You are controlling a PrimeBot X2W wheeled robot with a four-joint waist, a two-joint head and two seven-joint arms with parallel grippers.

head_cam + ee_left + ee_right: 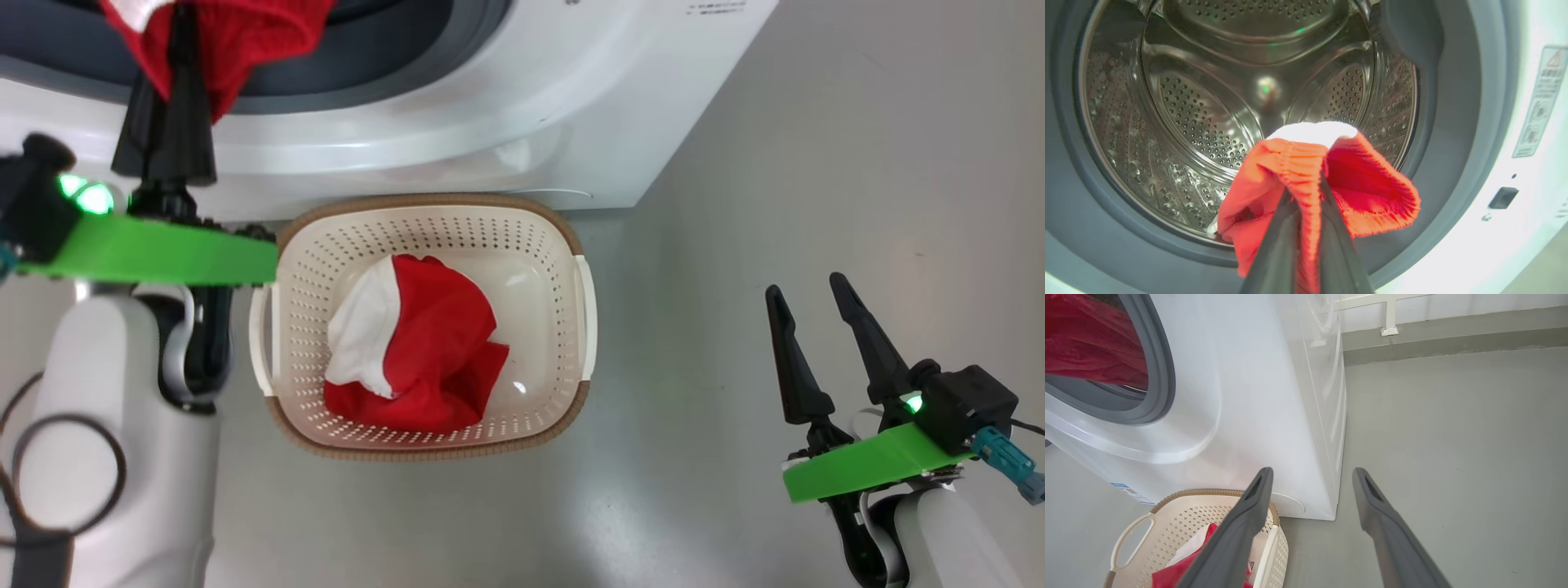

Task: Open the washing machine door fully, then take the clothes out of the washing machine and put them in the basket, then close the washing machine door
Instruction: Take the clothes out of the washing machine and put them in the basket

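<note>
Now, left tool [1306,188] clenched on red ribbed clothes [1372,183] w/ white patch; right tool [804,284] released, wide apart.

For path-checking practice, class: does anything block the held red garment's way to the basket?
Nothing visible does. The red garment hangs at the washing machine opening; the basket stands open below, in front of it, holding another garment with room to spare.

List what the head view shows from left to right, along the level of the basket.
Pale left forearm → cream basket, with a red-and-white garment lying in it → bare grey floor → right gripper, open, fingers pointing up.
</note>
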